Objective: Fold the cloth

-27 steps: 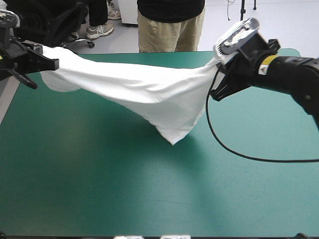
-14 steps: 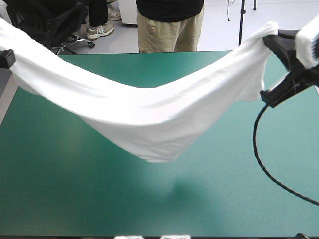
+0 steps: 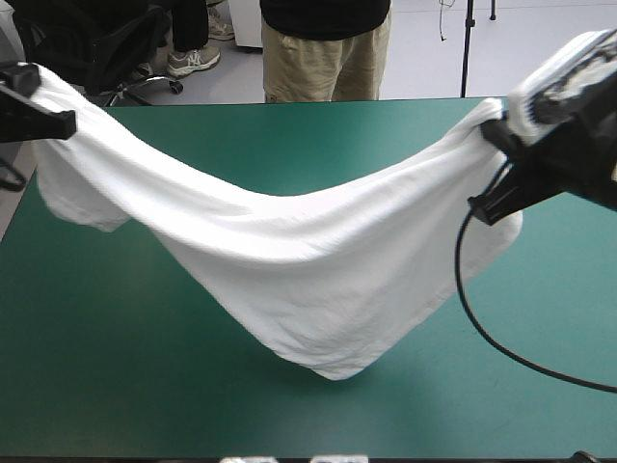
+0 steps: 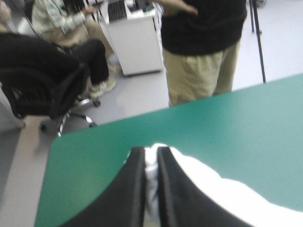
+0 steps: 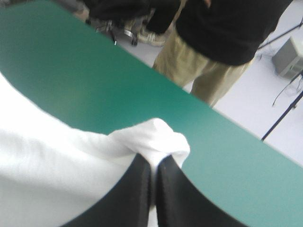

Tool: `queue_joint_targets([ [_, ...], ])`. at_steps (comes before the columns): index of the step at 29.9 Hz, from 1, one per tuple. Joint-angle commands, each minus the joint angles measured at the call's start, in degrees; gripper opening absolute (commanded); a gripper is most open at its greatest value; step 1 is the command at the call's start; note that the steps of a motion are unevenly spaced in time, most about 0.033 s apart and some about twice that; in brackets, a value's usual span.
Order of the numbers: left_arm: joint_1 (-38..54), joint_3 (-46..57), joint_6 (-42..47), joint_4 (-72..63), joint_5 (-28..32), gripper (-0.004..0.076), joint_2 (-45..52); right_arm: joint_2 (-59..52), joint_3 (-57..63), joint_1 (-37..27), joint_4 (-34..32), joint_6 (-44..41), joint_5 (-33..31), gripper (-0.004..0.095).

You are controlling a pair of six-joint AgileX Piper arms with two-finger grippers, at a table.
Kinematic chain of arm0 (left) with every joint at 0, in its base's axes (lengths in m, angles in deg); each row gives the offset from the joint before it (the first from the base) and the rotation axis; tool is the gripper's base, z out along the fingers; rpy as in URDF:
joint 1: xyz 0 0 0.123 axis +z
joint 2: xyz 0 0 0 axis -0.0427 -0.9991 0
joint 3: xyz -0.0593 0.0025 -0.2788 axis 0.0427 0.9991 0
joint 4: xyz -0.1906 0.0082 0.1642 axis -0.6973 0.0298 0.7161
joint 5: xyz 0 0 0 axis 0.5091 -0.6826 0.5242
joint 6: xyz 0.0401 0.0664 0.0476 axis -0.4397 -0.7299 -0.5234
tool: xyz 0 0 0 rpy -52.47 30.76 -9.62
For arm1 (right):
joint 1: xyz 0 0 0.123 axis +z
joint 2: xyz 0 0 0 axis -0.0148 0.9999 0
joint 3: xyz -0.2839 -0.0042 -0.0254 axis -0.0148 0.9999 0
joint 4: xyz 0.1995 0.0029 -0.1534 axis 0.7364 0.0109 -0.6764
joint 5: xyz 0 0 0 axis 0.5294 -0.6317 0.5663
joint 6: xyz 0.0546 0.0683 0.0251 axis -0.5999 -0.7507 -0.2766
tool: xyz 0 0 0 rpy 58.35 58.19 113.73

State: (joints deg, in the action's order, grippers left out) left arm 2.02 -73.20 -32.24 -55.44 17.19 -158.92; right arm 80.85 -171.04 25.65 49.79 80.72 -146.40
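Observation:
The white T-shirt [image 3: 289, 260] hangs stretched between my two grippers above the teal-green table [image 3: 145, 386]. Its middle sags to a point over the table's front half. My left gripper [image 3: 48, 114] holds one end at the far left, fingers shut on the T-shirt [image 4: 199, 184]. In the left wrist view the left gripper [image 4: 150, 156] pinches a white fold. My right gripper [image 3: 490, 159] holds the other end at the right. In the right wrist view the right gripper [image 5: 153, 163] is shut on a bunched white corner of the T-shirt [image 5: 147, 137].
The table's far edge [image 3: 289, 101] runs behind the hanging shirt. Bare teal-green cover [image 5: 71, 71] lies beneath and ahead of both grippers.
Both grippers came down and slightly inward from a higher, wider stretch. The shirt's middle has dropped lower toward the table's front and hangs in a broader drape.

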Motion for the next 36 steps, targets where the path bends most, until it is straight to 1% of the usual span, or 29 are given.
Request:
queue_joint_targets([
  [1,-0.07,6.61,-0.03,-1.46,8.99,-0.0017,-2.93,1.90,7.69,0.01,-0.84,-1.39,2.88,0.0000],
  [4,-0.07,12.17,-1.07,-1.71,15.86,-0.0017,-6.67,4.12,17.82,0.01,-0.84,-2.73,10.22,-0.0004],
  [5,-0.07,13.42,-1.07,-1.71,18.67,-0.0017,-8.33,5.32,20.68,-0.47,-0.84,-2.86,14.38,-0.0010],
  [6,-0.07,14.22,-1.33,-1.82,21.23,-0.0017,-10.25,6.65,23.00,-0.78,-0.67,-2.86,17.18,-0.0018],
  [8,-0.20,14.34,-1.89,-2.37,24.31,-0.0017,-14.77,9.86,25.78,-2.08,-0.67,-2.86,24.19,-0.0018],
  [11,-1.55,14.34,-2.59,-2.83,29.37,-0.0017,-21.05,15.75,25.87,-4.58,-0.67,-2.73,32.18,-0.0017],
  [14,-3.20,14.34,-2.59,-2.49,34.77,-0.0017,-26.47,20.98,24.79,-7.41,-0.67,-2.74,38.15,-0.0017],
  [17,-4.33,14.34,-2.59,-2.26,40.92,-0.0017,-30.47,26.14,22.16,-9.89,0.46,-2.74,41.22,-0.0018],
  [20,-5.42,14.34,-2.59,-2.60,46.89,-0.0017,-33.64,30.43,19.03,-11.59,0.82,-2.74,42.17,-0.0017],
  [23,-6.00,14.21,-2.59,-3.58,50.45,-0.0017,-35.97,33.98,15.85,-13.19,1.09,-2.36,40.88,-0.0004],
  [25,-6.39,14.10,-2.48,-3.58,53.33,-0.0012,-37.29,35.82,14.00,-14.01,2.35,-1.08,39.31,0.0051],
  [26,-6.44,14.00,-2.48,-3.58,54.21,0.0006,-37.74,36.70,13.21,-14.59,3.44,-0.87,38.39,0.0105],
  [27,-6.44,14.07,-2.48,-3.58,55.03,0.0043,-38.38,37.54,12.53,-15.08,4.65,-0.18,37.45,0.0174],
  [29,-6.99,13.97,-2.48,-3.58,56.74,0.0165,-39.44,38.54,12.01,-15.74,6.53,0.30,36.69,0.0315],
  [30,-7.48,13.69,-2.48,-3.58,57.82,0.0279,-39.86,38.67,12.01,-16.31,7.30,0.30,36.80,0.0381],
  [32,-8.29,13.28,-2.48,-3.88,58.87,0.0454,-40.61,38.81,12.01,-16.58,7.73,0.57,37.05,0.0472],
  [33,-8.79,12.75,-2.48,-4.80,58.86,0.0520,-40.76,38.68,11.98,-16.68,7.73,0.72,37.18,0.0496],
  [34,-9.03,12.28,-2.48,-4.94,58.37,0.0554,-40.84,38.58,11.90,-16.62,7.73,1.14,37.18,0.0500],
  [35,-9.37,11.65,-2.48,-4.65,57.64,0.0558,-40.84,38.30,11.64,-16.62,7.73,1.56,36.89,0.0500],
  [36,-9.46,10.72,-2.94,-4.43,55.61,0.0549,-40.54,37.90,11.34,-16.62,7.73,1.67,36.63,0.0500],
])
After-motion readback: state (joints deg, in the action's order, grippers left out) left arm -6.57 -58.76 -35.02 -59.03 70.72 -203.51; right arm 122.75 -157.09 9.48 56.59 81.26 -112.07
